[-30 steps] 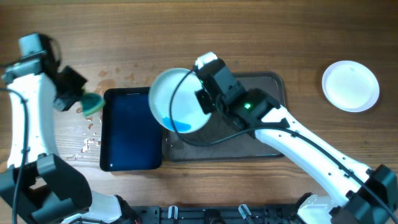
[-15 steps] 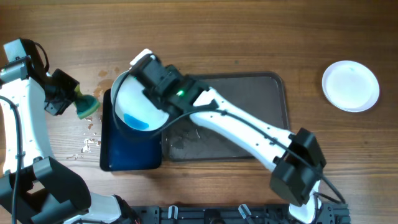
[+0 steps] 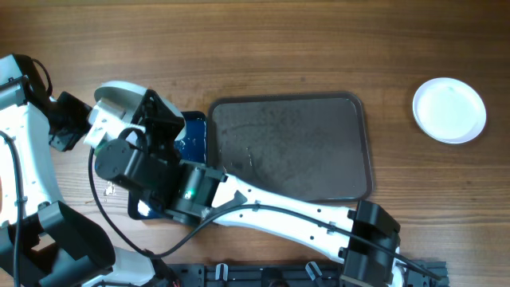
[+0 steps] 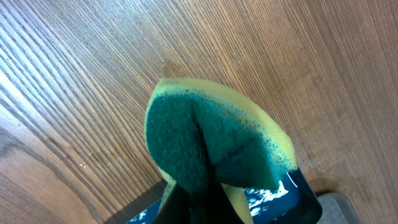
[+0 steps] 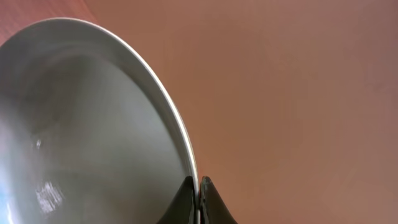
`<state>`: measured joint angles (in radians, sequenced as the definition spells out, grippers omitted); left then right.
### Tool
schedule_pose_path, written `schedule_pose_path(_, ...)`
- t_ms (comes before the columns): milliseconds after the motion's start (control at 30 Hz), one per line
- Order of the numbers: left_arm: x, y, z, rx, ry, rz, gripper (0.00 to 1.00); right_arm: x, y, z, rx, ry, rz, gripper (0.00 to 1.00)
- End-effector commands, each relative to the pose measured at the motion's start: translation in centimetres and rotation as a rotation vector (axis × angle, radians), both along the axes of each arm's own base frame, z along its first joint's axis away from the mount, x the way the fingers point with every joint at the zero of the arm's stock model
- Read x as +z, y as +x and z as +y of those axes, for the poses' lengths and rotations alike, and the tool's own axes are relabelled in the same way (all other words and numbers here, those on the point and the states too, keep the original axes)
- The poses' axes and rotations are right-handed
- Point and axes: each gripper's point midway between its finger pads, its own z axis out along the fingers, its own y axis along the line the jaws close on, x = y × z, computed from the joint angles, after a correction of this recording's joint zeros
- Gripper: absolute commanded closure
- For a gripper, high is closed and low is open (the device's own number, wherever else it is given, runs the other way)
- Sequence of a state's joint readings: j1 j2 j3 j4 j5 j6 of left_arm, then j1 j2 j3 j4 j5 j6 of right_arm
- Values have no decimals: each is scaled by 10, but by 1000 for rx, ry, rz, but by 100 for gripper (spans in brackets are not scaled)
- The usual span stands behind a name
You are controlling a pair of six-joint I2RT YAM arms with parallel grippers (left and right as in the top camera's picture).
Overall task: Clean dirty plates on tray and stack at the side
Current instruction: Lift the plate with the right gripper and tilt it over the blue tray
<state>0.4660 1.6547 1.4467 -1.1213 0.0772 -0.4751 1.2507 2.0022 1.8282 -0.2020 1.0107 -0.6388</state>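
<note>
My right gripper (image 5: 198, 188) is shut on the rim of a white plate (image 5: 93, 124), which it holds tilted. In the overhead view that plate (image 3: 114, 94) hangs over the left end of the small blue tray (image 3: 194, 135), right beside my left gripper (image 3: 73, 127). My left gripper (image 4: 199, 196) is shut on a green and yellow sponge (image 4: 211, 140), squeezed into a fold above wet wood. The big grey-brown tray (image 3: 291, 147) holds no plates. A clean white plate (image 3: 449, 110) lies at the far right of the table.
My right arm (image 3: 263, 215) reaches across the table's front from the lower right and covers most of the blue tray. The blue tray (image 4: 283, 193) has water in it. The base rail (image 3: 263, 275) runs along the front edge.
My right arm has swung the plate left, from over the big tray's left end to beside the left gripper. The left gripper with the sponge has drawn slightly left.
</note>
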Motion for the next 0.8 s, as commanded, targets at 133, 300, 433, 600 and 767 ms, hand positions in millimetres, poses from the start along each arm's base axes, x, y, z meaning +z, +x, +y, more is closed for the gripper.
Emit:
schedule_pose_path(133, 20, 6, 2, -18, 26, -66, 96, 14, 5, -10, -42, -139, -65, 96)
schedule_pose_path(300, 21, 6, 2, -18, 26, -66, 96, 14, 3, -9, -39, -140, -66, 96)
schedule_pose_path(433, 20, 6, 2, -18, 26, -66, 96, 17, 0, -10, -56, -135, -76, 95)
schedule_pose_path(600, 20, 5, 1, -19, 23, -60, 96, 17, 1, -16, -94, -94, -73, 96)
schedule_pose_path(767, 20, 5, 1, -21, 20, -61, 96, 29, -8, -17, -138, -70, -114, 96)
